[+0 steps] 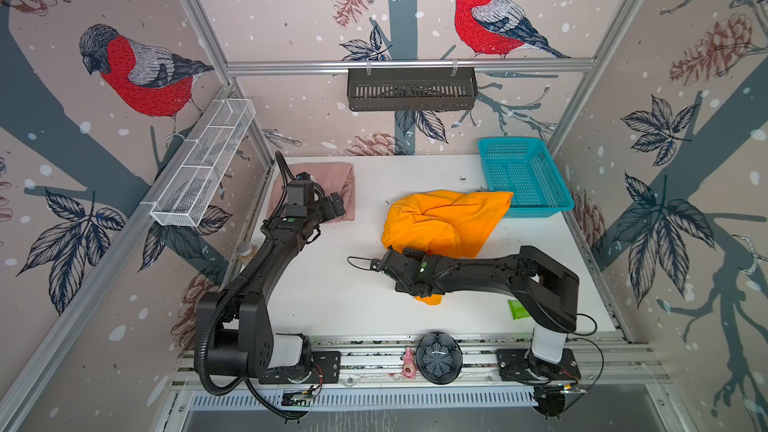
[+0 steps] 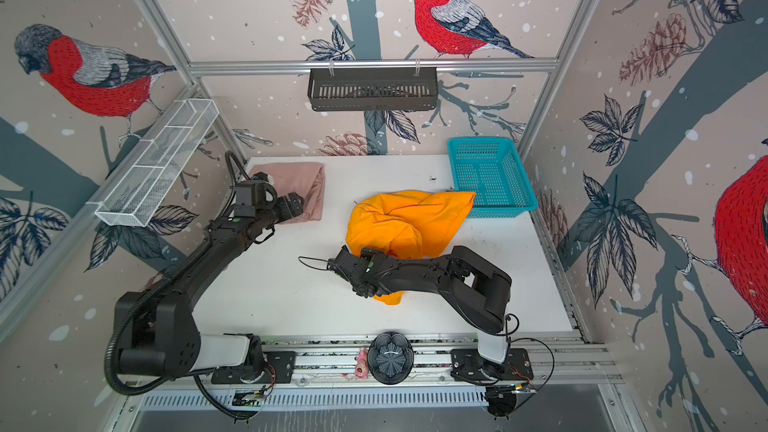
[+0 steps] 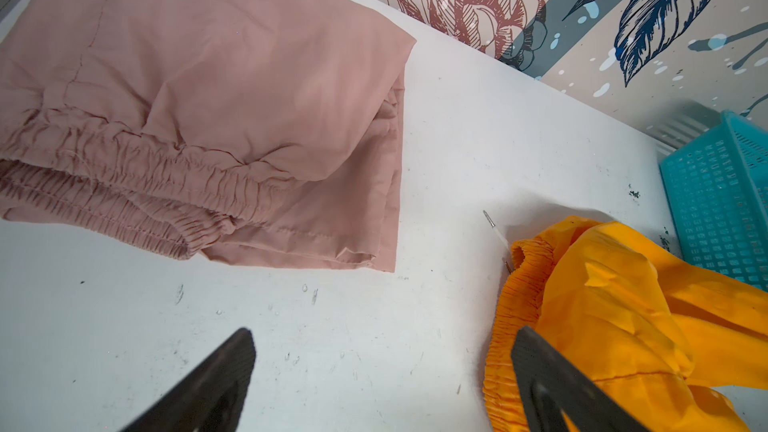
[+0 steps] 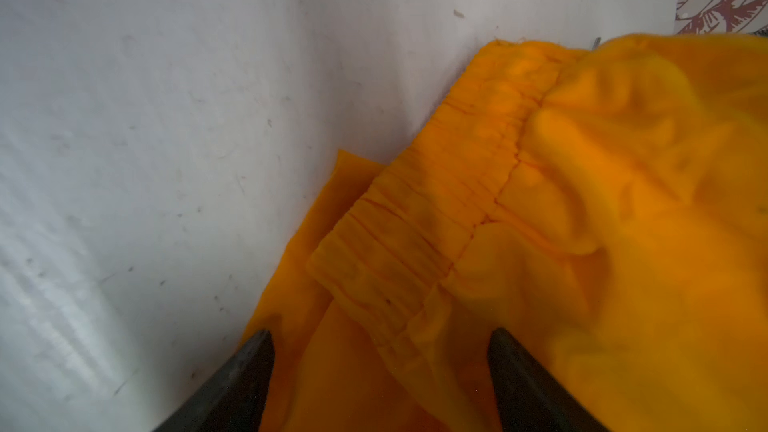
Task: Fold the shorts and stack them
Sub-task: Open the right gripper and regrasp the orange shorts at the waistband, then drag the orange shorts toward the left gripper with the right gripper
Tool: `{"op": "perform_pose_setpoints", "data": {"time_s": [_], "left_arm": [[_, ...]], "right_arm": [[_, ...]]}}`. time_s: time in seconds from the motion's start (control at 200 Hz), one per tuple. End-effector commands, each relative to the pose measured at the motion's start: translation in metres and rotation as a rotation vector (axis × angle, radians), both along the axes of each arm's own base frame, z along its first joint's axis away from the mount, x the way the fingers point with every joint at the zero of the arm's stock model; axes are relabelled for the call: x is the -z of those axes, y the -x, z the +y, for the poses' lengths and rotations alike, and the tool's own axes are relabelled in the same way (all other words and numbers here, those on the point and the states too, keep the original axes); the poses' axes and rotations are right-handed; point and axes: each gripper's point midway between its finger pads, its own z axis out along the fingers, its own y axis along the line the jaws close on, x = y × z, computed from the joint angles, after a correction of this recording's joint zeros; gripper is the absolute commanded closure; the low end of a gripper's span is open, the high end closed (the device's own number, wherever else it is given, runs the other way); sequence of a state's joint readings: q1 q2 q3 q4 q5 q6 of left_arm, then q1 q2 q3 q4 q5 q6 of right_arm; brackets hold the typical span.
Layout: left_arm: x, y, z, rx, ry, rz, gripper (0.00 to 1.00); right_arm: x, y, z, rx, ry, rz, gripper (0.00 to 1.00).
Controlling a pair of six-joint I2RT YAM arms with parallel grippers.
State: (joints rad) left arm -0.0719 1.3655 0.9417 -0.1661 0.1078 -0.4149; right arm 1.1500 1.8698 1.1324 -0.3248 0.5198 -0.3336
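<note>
White bench [image 1: 332, 292], bird-papered walls. Folded pink shorts [image 1: 328, 172] lie upper left; crumpled orange shorts [image 1: 440, 218] centre. Left jaws apart, empty; right jaws apart over the orange waistband [image 4: 415, 234]. Fabric probably light, limp, slippery: pinch the thicker elastic waistband.

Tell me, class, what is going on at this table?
Two robot arms are folding shorts. The pink shorts lie folded at the far left of the table, by the left arm, jaws open and empty. The orange shorts lie crumpled mid-table; the right arm hangs over their waistband, jaws open. Nothing stacked yet.
</note>
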Motion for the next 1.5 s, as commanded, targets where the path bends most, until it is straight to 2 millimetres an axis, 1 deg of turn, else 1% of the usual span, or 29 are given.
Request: {"op": "perform_pose_setpoints", "data": {"time_s": [0.0, 0.07, 0.205, 0.445, 0.51, 0.67, 0.84, 0.895, 0.925, 0.96, 0.975, 0.985, 1.0, 1.075, 1.145, 1.226, 1.336, 1.396, 1.496], "left_arm": [[-0.002, -0.003, 0.0, 0.001, 0.004, -0.016, 0.03], [-0.001, -0.003, 0.001, 0.0, 0.004, -0.015, 0.03], [0.0, -0.003, 0.001, 0.0, 0.001, -0.012, 0.03], [-0.001, -0.002, 0.002, 0.0, -0.005, -0.014, 0.03], [0.0, -0.003, 0.002, -0.001, -0.004, -0.014, 0.03], [0.003, -0.003, -0.002, 0.016, 0.017, -0.003, 0.03], [0.001, -0.003, -0.003, 0.019, 0.027, -0.007, 0.03], [0.001, -0.003, -0.003, 0.02, 0.028, -0.008, 0.03], [0.001, -0.002, -0.003, 0.021, 0.027, -0.007, 0.03], [0.001, -0.002, -0.003, 0.02, 0.028, -0.004, 0.03], [0.002, -0.002, -0.003, 0.019, 0.026, -0.003, 0.03], [0.001, -0.002, -0.003, 0.02, 0.027, -0.005, 0.03], [0.001, -0.002, -0.002, 0.018, 0.025, -0.004, 0.03], [0.001, -0.001, 0.0, 0.009, 0.016, 0.0, 0.03], [0.0, 0.0, 0.002, 0.001, 0.005, 0.0, 0.03], [-0.003, 0.0, 0.004, -0.006, -0.001, -0.008, 0.03], [-0.007, 0.001, 0.004, -0.007, -0.005, -0.017, 0.03], [-0.01, 0.002, 0.006, -0.014, -0.008, -0.023, 0.03], [-0.014, 0.004, 0.01, -0.031, -0.02, -0.034, 0.03]], "right_arm": [[-0.002, -0.017, -0.003, 0.035, 0.021, -0.09, 0.22], [-0.002, -0.02, 0.0, 0.042, 0.003, -0.099, 0.25], [-0.009, -0.023, 0.011, 0.04, -0.034, -0.117, 0.3], [-0.02, -0.022, 0.024, 0.005, -0.057, -0.14, 0.31], [-0.018, -0.023, 0.025, -0.002, -0.054, -0.141, 0.31], [-0.004, -0.025, 0.025, -0.008, -0.025, -0.135, 0.31], [-0.001, -0.025, 0.031, -0.016, -0.03, -0.126, 0.32], [0.0, -0.026, 0.034, -0.016, -0.032, -0.127, 0.36], [0.0, -0.027, 0.035, -0.017, -0.033, -0.126, 0.41], [-0.002, -0.028, 0.038, -0.016, -0.042, -0.124, 0.48], [-0.002, -0.028, 0.04, -0.015, -0.047, -0.122, 0.53], [-0.002, -0.028, 0.04, -0.013, -0.05, -0.12, 0.57], [-0.004, -0.029, 0.042, -0.013, -0.058, -0.117, 0.63], [-0.013, -0.031, 0.05, 0.002, -0.11, -0.099, 0.85], [-0.026, -0.037, 0.057, 0.016, -0.173, -0.088, 0.96], [-0.043, -0.046, 0.063, 0.029, -0.247, -0.071, 0.98], [-0.076, -0.064, 0.074, 0.034, -0.364, -0.049, 0.98], [-0.099, -0.075, 0.081, 0.031, -0.429, -0.036, 0.99], [-0.148, -0.094, 0.097, 0.009, -0.559, -0.033, 0.99]]}}
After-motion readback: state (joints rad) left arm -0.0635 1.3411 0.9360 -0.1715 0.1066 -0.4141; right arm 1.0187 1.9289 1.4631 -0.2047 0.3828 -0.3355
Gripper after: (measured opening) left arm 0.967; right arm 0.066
